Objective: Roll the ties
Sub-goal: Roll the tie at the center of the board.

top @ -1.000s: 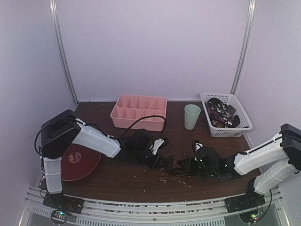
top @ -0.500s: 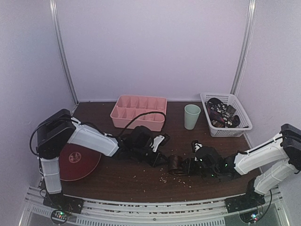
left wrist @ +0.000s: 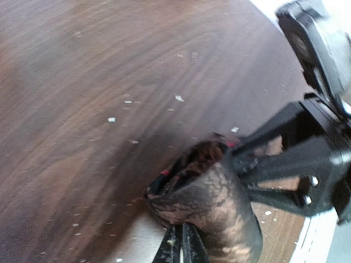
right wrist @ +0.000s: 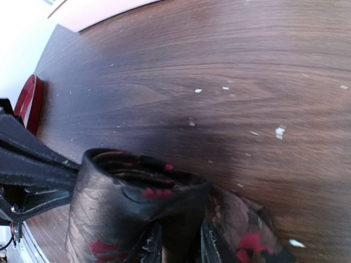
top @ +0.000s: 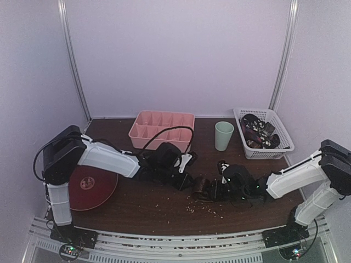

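From above, the rolled tie (top: 200, 188) stands on the table (top: 142, 211) mid-front, between the left gripper (top: 185, 179) and the right gripper (top: 215, 190), likely so one steadies while the other winds; bare wood runs back to the pink tray (top: 162, 130); left wrist: its fingers (left wrist: 171, 249) sit pressed nearly together at the coil's base, any pinched fold unclear; right wrist: jaws partly apart, clamped across the coil's wall

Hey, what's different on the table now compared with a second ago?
The right gripper, clamped on the rolled tie, has carried it slightly leftward, toward the pink tray. The left gripper, shut at the tie's edge, drew back the same way. Tray, cup, basket and red plate stayed put.
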`<state>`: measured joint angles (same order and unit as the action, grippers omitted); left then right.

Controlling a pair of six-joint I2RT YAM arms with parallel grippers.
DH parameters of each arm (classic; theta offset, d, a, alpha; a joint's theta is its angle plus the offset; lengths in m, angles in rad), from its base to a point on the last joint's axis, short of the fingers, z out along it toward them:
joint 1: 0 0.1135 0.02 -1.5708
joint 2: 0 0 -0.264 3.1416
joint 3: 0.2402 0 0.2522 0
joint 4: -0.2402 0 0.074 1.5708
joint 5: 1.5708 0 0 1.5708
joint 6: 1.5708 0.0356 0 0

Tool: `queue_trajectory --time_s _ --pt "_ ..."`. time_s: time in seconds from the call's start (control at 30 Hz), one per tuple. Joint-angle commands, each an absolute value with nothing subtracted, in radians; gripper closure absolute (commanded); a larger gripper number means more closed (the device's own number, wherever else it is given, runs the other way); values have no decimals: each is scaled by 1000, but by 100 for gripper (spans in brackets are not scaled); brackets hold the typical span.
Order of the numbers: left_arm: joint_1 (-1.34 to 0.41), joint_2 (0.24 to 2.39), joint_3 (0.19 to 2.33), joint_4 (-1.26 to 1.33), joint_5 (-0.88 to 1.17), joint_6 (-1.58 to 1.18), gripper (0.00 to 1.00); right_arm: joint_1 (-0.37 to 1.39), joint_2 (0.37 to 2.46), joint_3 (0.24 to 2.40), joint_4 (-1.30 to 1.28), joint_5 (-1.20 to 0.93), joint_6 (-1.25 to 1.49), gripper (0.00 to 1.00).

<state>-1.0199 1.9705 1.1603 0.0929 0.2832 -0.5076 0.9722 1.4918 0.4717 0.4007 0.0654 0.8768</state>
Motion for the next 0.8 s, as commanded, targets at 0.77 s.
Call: queue_trajectory --time_s 0.77 --pt "-1039 1947 1221 96 396 -582 97 977 1576 519 413 -30 849 75"
